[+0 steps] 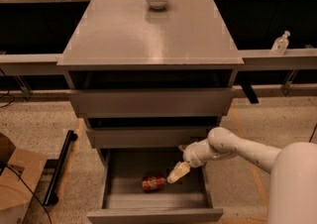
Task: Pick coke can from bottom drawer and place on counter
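Red coke can (pixel 154 183) lies on its side in the open bottom drawer (pixel 153 215), just left of the gripper (pixel 178 172) | gripper low inside drawer, empty, open or closed cannot be told | counter (pixel 148 34) well above it

We see dim, warm light from overhead. Soft glare on counter (pixel 148 34). Bottom drawer (pixel 148 200) interior in shadow; gripper (pixel 178 172) inside it, pale against dark. Background recesses near black.
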Robot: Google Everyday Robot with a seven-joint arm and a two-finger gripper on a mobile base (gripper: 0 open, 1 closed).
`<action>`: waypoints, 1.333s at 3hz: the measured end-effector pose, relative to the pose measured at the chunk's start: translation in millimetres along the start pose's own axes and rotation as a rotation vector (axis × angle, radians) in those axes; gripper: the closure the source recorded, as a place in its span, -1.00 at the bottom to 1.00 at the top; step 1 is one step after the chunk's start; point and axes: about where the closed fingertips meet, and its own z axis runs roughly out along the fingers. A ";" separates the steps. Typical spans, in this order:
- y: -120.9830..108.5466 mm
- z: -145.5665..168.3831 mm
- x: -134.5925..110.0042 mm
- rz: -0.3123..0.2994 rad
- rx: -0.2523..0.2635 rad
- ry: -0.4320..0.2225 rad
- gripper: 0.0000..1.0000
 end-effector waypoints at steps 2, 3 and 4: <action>-9.1 50.8 50.2 0.059 -0.040 0.089 -1.00; -14.4 85.8 62.1 0.044 -0.018 0.060 -1.00; -23.6 122.8 69.3 0.030 0.004 0.001 -1.00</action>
